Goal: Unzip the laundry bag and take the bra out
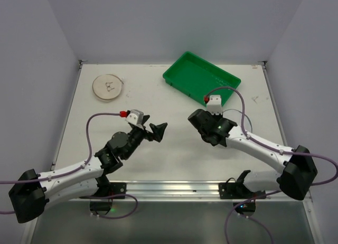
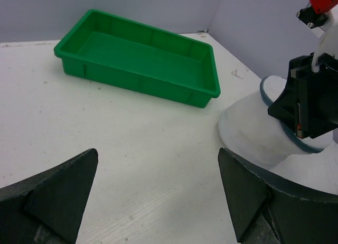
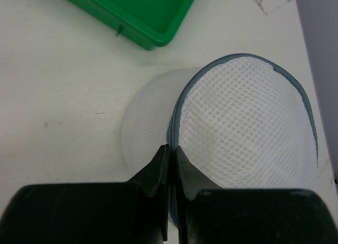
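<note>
Left gripper (image 1: 155, 129) hovers over the white table (image 1: 174, 159) left of centre, fingers spread wide and holding nothing. Right gripper (image 3: 170, 152) is pinched closed on the thin dark zipper rim (image 3: 177, 108) of the round translucent whitish mesh laundry bag (image 3: 248, 117), which sits on the table right of centre. Beyond it and near it is the green rectangular plastic tray (image 1: 200, 77); a flat beige disc (image 1: 108, 87) lies far left.

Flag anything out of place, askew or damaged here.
Nothing damaged or spilled. The green tray sits skewed to the table edges; the laundry bag is tipped up, its zipper rim pinched by the right gripper.
</note>
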`<action>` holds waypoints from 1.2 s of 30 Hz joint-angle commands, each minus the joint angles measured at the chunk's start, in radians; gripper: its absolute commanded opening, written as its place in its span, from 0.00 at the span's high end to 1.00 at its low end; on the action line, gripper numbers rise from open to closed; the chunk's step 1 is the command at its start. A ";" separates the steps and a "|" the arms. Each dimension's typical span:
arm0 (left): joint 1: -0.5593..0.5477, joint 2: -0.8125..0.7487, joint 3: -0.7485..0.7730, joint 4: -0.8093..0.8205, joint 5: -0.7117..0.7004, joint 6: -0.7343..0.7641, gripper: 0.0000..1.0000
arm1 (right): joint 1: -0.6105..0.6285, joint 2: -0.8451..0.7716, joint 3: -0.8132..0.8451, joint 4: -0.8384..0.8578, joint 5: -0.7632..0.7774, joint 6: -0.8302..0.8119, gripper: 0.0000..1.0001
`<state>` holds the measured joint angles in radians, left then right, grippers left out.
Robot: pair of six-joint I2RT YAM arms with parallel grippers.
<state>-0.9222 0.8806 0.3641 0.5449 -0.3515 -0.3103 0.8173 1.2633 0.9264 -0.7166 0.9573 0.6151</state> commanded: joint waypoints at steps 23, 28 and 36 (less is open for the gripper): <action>0.002 -0.052 -0.044 0.113 -0.032 0.004 0.00 | 0.089 0.162 0.407 0.037 -0.196 0.034 0.43; 0.002 0.035 0.039 0.060 0.080 -0.016 0.00 | -0.003 0.009 0.287 0.069 -0.320 -0.081 0.39; -0.001 0.215 0.213 -0.112 0.264 -0.156 0.04 | -0.151 -0.310 -0.006 0.167 -0.514 -0.156 0.41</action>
<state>-0.9222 1.0649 0.5125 0.4973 -0.1776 -0.3908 0.6903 1.0393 1.0084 -0.6224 0.5652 0.5243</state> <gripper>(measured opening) 0.966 0.593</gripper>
